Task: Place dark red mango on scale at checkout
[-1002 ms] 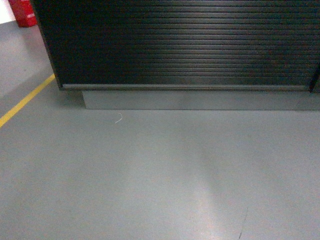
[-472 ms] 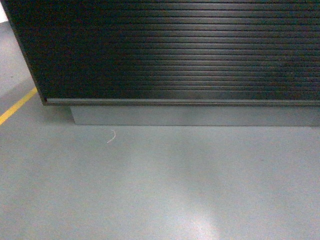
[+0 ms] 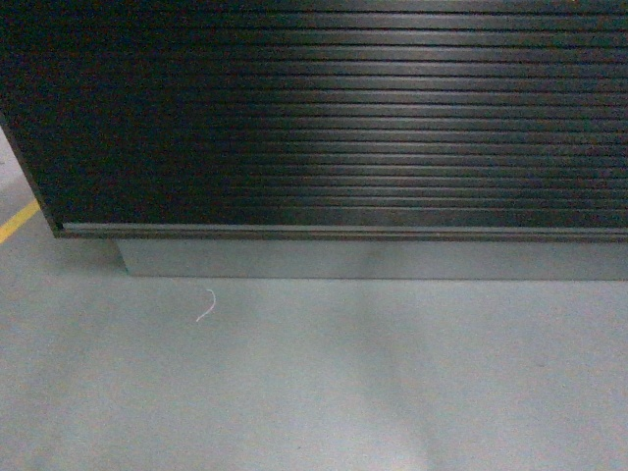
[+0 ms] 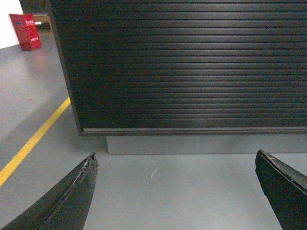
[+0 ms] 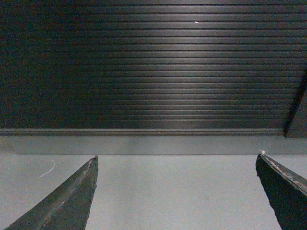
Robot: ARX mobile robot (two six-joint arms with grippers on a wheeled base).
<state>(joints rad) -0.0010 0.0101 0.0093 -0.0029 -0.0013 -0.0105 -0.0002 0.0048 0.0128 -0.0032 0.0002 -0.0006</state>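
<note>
Left gripper (image 4: 175, 165) and right gripper (image 5: 176, 165): two dark fingers each, spread wide, holding nothing. Beyond them, one dark ribbed-front checkout counter (image 3: 334, 118) on a grey base; one white thread (image 3: 205, 305) and one yellow floor line (image 4: 33, 139); one red box (image 4: 25, 31), lettering unreadable. No mango or scale in view.

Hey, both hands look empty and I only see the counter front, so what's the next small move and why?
Probably keep rolling forward to the counter: the dark ribbed checkout counter front fills the view, its top, any scale or mango unseen. Left hand and right hand are open, empty.
</note>
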